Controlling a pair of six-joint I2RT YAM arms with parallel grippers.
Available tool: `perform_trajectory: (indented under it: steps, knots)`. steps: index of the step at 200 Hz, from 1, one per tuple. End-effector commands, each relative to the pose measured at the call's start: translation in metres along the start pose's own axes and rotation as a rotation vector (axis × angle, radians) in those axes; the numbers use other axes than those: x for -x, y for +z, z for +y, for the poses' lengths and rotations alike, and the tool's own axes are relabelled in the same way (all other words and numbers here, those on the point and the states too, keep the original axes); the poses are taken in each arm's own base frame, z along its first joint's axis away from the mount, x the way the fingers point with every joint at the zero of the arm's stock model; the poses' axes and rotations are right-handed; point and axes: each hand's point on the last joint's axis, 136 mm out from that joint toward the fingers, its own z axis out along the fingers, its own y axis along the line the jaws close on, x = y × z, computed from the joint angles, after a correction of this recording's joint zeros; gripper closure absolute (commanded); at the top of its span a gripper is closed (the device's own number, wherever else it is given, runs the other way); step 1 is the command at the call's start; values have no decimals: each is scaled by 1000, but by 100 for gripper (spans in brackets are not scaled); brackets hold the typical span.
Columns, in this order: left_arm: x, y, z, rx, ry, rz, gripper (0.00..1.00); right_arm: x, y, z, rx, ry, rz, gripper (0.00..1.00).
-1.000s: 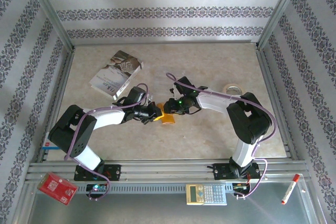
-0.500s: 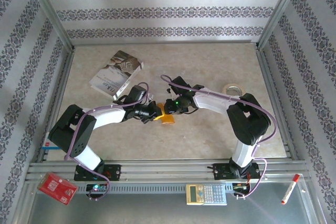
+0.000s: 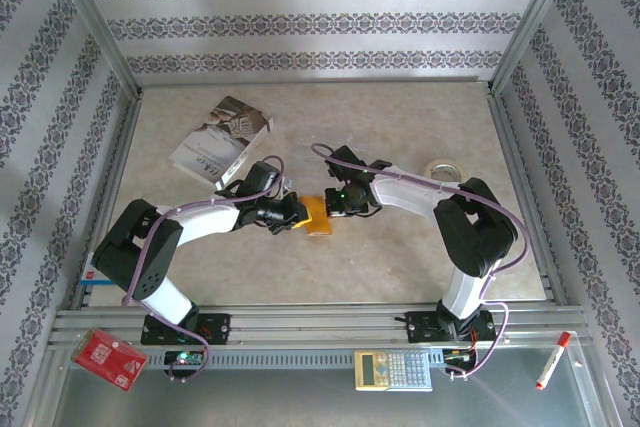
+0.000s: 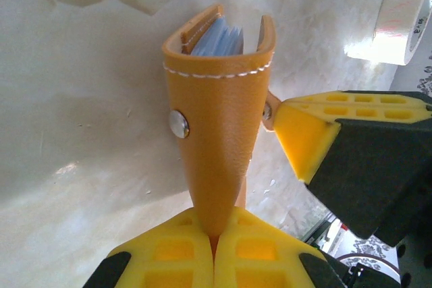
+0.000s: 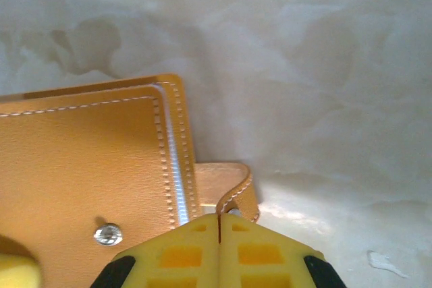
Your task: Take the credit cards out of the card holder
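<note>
Left claw (image 4: 214, 234), seen from its own wrist: the two yellow pads (image 4: 169, 254) are pressed together on the narrow lower edge of the orange wallet (image 4: 219, 99). The wallet rises out of the claw, folded into a U whose open mouth faces away from the camera. Pale blue plastic pockets (image 4: 219, 35) show inside the fold; whether they hold cards cannot be told. A metal snap stud (image 4: 179, 124) sits on the wallet's outer face. Right claw (image 5: 219, 224), seen from its own wrist: the pads are closed on the small strap tab (image 5: 233, 187) that projects from the wallet's stitched edge. The body of the wallet therefore lies to the left of this claw and just beyond it. From above, the two claws meet near the middle of the pale table (image 3: 400, 117), with the wallet between them, gripped from both sides. Farther out, a white booklet (image 3: 222, 137) lies beyond the left arm and a roll of tape (image 3: 443, 168) lies beside the right arm. On the near rail, well apart from the claws, lie a red packet (image 3: 110, 358), a calculator (image 3: 392, 370) and a marker pen (image 3: 552, 360).
</note>
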Motion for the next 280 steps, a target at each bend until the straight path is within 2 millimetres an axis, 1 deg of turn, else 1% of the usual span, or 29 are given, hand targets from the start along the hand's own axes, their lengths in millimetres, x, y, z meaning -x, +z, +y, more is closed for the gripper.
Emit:
perform_trajectory:
  steps: [1,16,29,49,79,100,127,150,193,209,226,229,243,252,263,272,280]
  knots:
    - [3,-2,3,42,25,-3,96,-5,-8,-29,-80,81,-13,97]
    - [1,-1,5,55,30,9,94,-1,-11,-33,-67,103,-30,89]
    - [1,0,6,56,28,15,94,0,-11,-31,-52,98,-25,82]
    - [0,2,7,56,28,21,93,-1,-5,-28,-33,86,5,77]
    - [0,4,7,51,26,26,93,0,2,-14,33,61,29,72]
    - [-1,4,8,50,26,30,93,2,5,-8,65,55,35,71]
    - [-1,4,8,49,25,30,93,3,9,-8,66,51,37,71]
    - [-1,4,9,51,25,29,93,4,12,-3,91,46,41,72]
    - [-2,4,10,53,24,31,93,7,15,-2,79,39,32,71]
    - [-2,4,10,53,24,32,93,7,16,-1,86,37,35,73]
    - [-2,4,11,57,25,33,92,9,15,3,110,37,31,80]
    - [-2,4,11,57,26,31,91,9,15,4,117,38,29,82]
    - [-2,3,11,63,37,32,86,11,12,9,139,35,17,95]
    - [-1,2,9,72,52,32,81,12,10,10,145,33,11,100]
    - [0,-2,10,106,76,34,71,13,4,10,148,30,0,100]
    - [3,-6,10,133,98,27,60,13,-2,9,146,28,-9,100]
    - [5,-9,10,158,117,22,53,13,-8,8,147,27,-21,100]
